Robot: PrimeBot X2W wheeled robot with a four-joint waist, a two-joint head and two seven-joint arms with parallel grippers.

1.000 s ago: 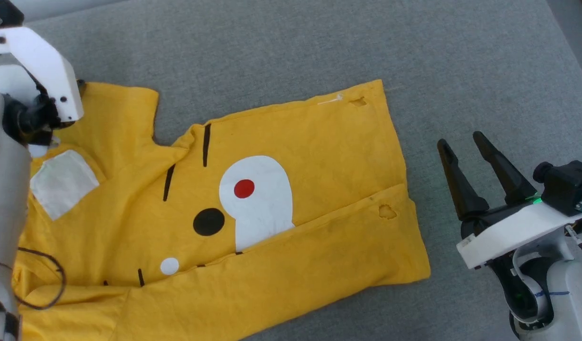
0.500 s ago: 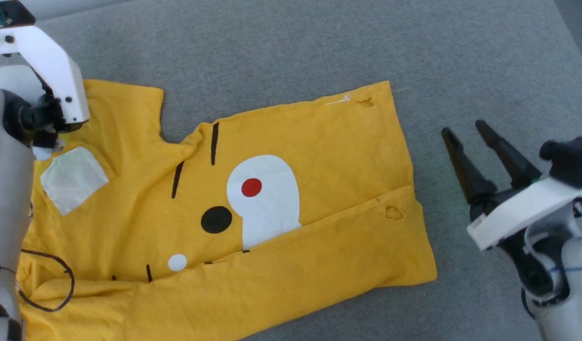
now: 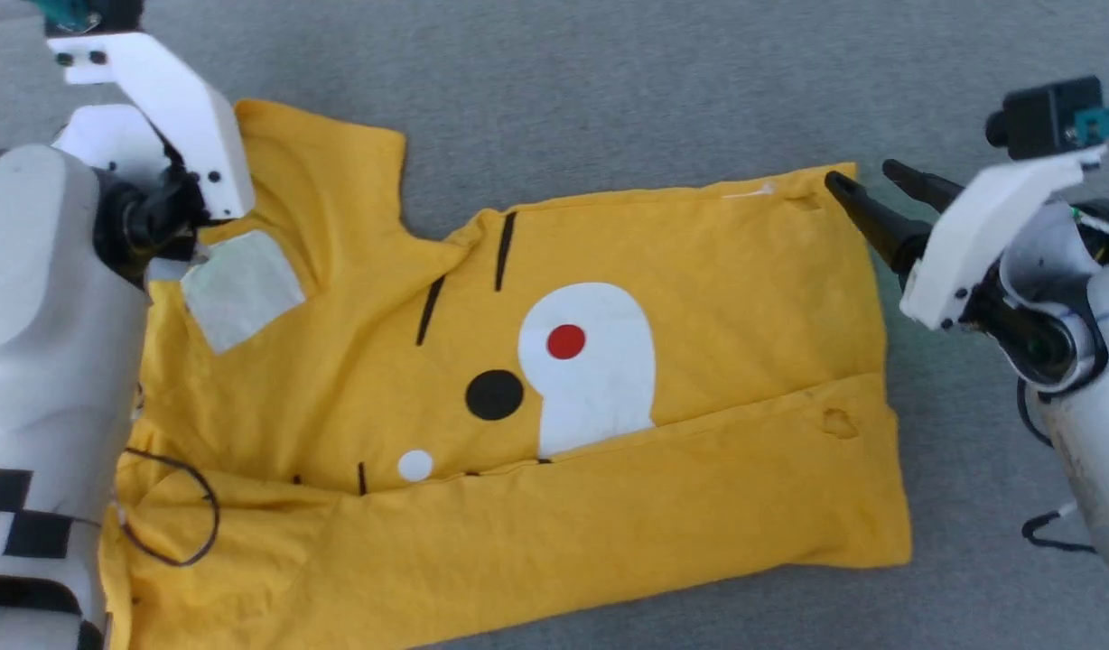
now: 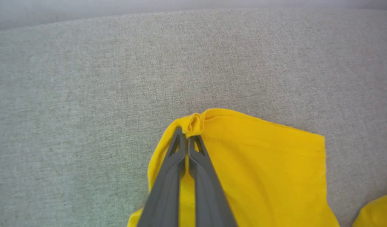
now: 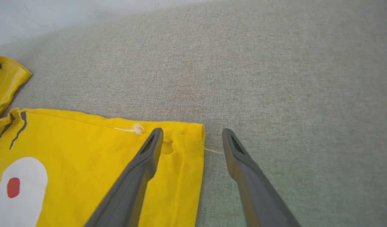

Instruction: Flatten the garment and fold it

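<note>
The garment (image 3: pixel 699 298), a bright yellow T-shirt, lies print-up on the grey fabric surface, its near side folded up over the lower part of the white oval (image 3: pixel 600 361). A white patch (image 3: pixel 241 289) sits by the collar at the left. In the left wrist view my left gripper (image 4: pixel 187 136) is shut on a bunched edge of the garment (image 4: pixel 259 164) at the sleeve's far corner. My right gripper (image 3: pixel 860 173) is open at the far right hem corner. In the right wrist view the right gripper (image 5: pixel 192 130) straddles that corner of the garment (image 5: pixel 86 151), one finger over cloth beside a small hole (image 5: pixel 167 147), the other over grey surface.
Grey fabric surface (image 3: pixel 609 99) extends beyond the shirt on the far and right sides. A black cable loop (image 3: pixel 171 510) from my left arm lies over the shirt's lower left. A second hole (image 3: pixel 834 422) marks the folded flap. A loose thread (image 5: pixel 212 150) trails off the hem corner.
The camera has shifted. My left gripper has closed on the sleeve edge. My right gripper has moved from beside the shirt's right side up to its far hem corner.
</note>
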